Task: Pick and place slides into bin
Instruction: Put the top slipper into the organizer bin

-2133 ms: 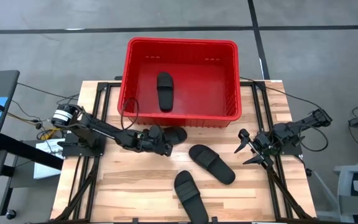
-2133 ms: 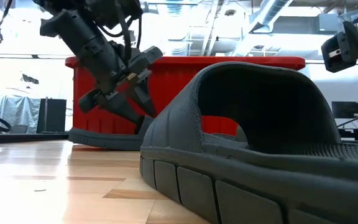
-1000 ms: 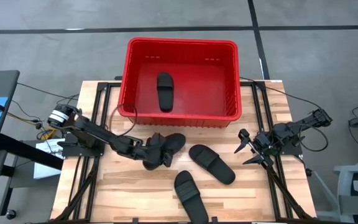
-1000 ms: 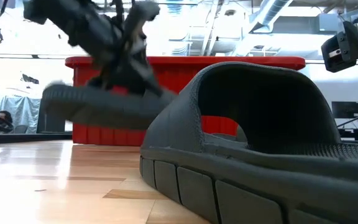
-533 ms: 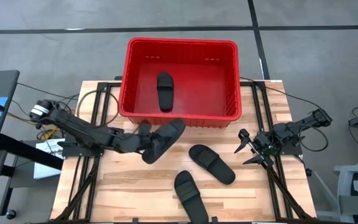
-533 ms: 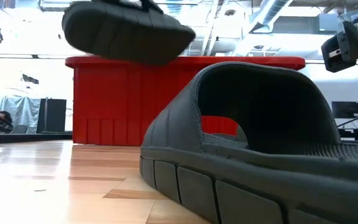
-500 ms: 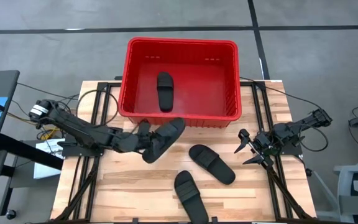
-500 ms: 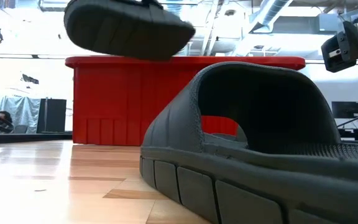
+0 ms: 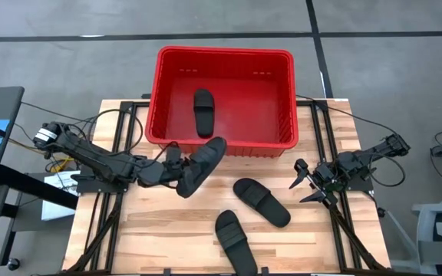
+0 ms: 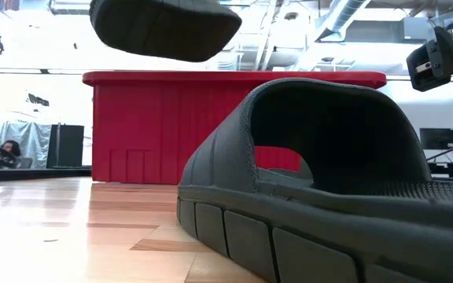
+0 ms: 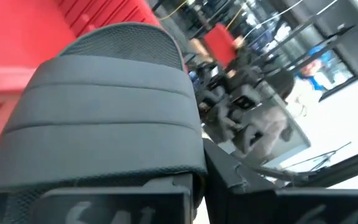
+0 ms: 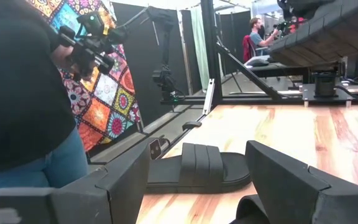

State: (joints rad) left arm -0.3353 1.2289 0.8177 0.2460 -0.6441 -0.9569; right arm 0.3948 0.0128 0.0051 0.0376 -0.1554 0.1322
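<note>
Lifted slide (image 9: 196, 165) now nearer bin (image 9: 225, 54) rim, clamped in left gripper (image 9: 176, 170). Right gripper (image 9: 306, 184) at 3 o'clock, jaws wide. Risk: toe catches rim, slide slips.

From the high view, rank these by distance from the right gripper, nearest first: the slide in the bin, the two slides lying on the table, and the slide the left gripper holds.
From the right gripper, at the table's right edge:
1. Middle slide, on the table beside it.
2. Front slide, near the table's front edge.
3. Held slide, shut in the left gripper, in front of the bin.
4. Binned slide.
</note>
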